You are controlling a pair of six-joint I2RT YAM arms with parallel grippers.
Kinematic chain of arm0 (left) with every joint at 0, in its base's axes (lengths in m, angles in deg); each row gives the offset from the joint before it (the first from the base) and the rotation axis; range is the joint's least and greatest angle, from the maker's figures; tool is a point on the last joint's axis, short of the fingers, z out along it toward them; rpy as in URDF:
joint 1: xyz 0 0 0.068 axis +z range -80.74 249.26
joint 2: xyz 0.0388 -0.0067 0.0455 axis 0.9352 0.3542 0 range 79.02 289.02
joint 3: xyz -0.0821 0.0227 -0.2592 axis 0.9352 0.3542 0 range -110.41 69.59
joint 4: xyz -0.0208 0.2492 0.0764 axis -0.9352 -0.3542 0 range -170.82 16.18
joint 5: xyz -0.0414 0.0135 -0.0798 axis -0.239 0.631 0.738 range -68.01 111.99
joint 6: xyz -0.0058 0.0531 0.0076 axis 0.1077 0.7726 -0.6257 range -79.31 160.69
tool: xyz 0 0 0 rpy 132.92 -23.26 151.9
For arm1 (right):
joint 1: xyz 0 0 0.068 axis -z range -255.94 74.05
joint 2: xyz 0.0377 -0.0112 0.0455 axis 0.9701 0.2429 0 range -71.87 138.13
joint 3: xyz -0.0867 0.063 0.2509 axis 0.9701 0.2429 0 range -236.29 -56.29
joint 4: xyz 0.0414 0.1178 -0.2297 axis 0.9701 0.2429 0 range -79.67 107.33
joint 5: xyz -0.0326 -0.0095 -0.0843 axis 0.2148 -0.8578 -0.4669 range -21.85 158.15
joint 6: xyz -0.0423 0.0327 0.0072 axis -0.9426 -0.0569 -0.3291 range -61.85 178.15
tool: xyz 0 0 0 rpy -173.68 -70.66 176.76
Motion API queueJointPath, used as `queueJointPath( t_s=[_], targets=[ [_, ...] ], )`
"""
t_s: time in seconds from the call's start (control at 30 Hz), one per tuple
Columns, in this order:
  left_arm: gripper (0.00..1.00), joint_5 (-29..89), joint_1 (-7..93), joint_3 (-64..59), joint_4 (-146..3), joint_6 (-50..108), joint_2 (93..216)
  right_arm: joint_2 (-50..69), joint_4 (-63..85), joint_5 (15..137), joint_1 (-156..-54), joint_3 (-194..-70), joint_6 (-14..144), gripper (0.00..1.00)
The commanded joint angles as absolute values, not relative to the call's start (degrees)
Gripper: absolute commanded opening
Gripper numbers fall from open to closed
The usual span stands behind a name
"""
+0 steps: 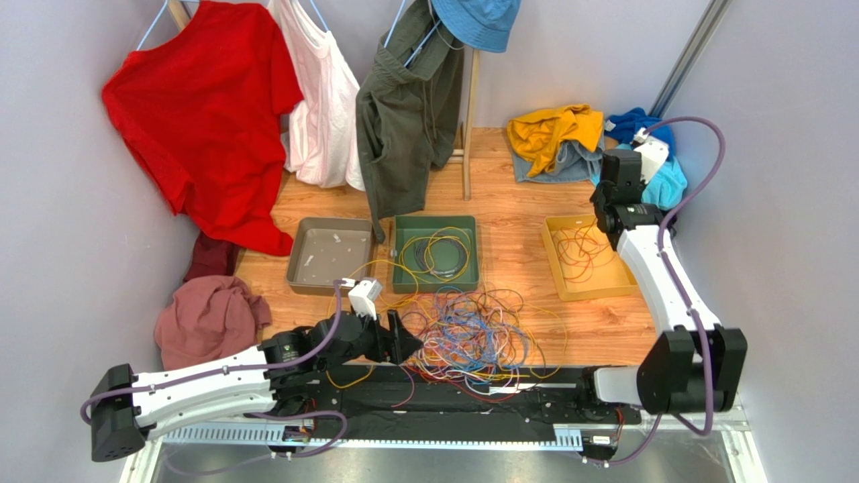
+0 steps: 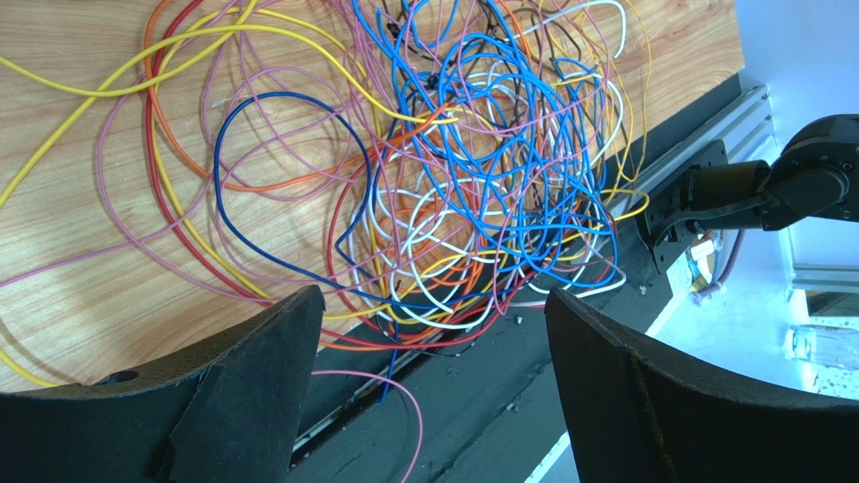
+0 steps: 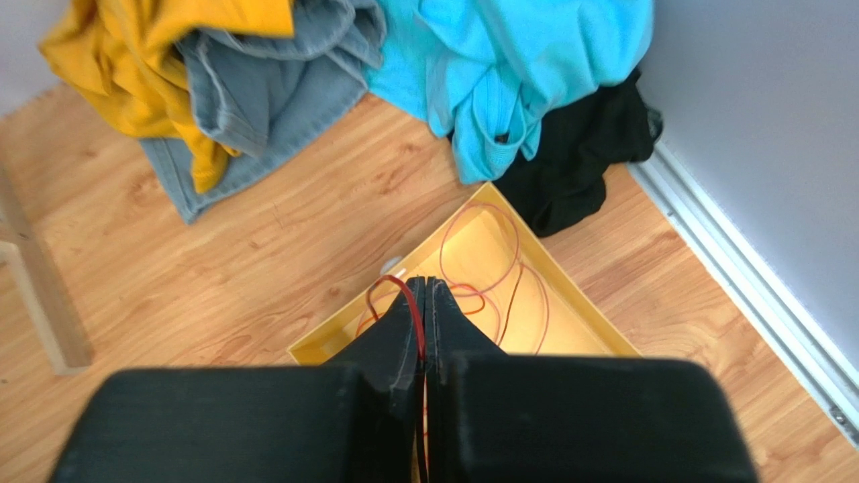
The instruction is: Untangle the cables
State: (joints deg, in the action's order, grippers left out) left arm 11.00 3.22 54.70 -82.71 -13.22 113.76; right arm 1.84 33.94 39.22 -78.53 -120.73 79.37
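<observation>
your left hand [image 2: 434,312] is spread wide with nothing in it, right by the tangle of cables [image 2: 484,181] at the tabletop's [image 2: 81,262] near edge. your right hand [image 3: 423,292] is clenched on a red cable [image 3: 411,302] above the yellow tray [image 3: 580,322].

I count three trays: a grey tray [image 1: 299,264], a green tray [image 1: 436,220] and a yellow tray [image 1: 553,257]. There are two arms, the left arm [image 1: 197,380] and the right arm [image 1: 655,277]. Three garments hang at the back, a red shirt [image 1: 207,111], a white top [image 1: 318,91] and a dark green garment [image 1: 408,101], with one blue hat [image 1: 474,20]. One tangle of cables [image 1: 474,337] lies near the arms; its strands are too many for counting.
</observation>
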Motion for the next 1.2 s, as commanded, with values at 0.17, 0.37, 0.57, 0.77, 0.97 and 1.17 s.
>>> queueJointPath(
  t_s=[0.17, 0.37, 0.57, 0.77, 0.97, 1.17],
  targets=[
    [0.90, 11.53, 3.07, 55.00, -77.25, -12.83, 116.64, 7.76, 37.13, 43.19, -77.35, -120.45, 85.30, 0.62],
    [0.90, 10.91, 3.07, 53.95, -77.95, -12.04, 115.94, -2.32, 36.88, 47.83, -77.61, -117.47, 90.04, 0.63],
    [0.90, 10.29, 3.07, 51.67, -78.83, -11.43, 116.90, -15.69, 32.66, 50.58, -77.97, -105.17, 96.21, 0.59],
    [0.89, 11.17, 3.07, 49.73, -79.53, -11.78, 119.36, -13.78, 33.44, 48.19, -77.44, -103.39, 93.49, 0.55],
    [0.89, 10.56, 3.07, 50.43, -78.66, -12.48, 119.36, -15.71, 24.66, 57.79, -85.68, -102.43, 92.26, 0.40],
    [0.89, 11.00, 3.07, 50.08, -77.87, -12.30, 120.86, -13.52, 19.56, 56.46, -95.28, -103.57, 92.08, 0.18]
  ],
)
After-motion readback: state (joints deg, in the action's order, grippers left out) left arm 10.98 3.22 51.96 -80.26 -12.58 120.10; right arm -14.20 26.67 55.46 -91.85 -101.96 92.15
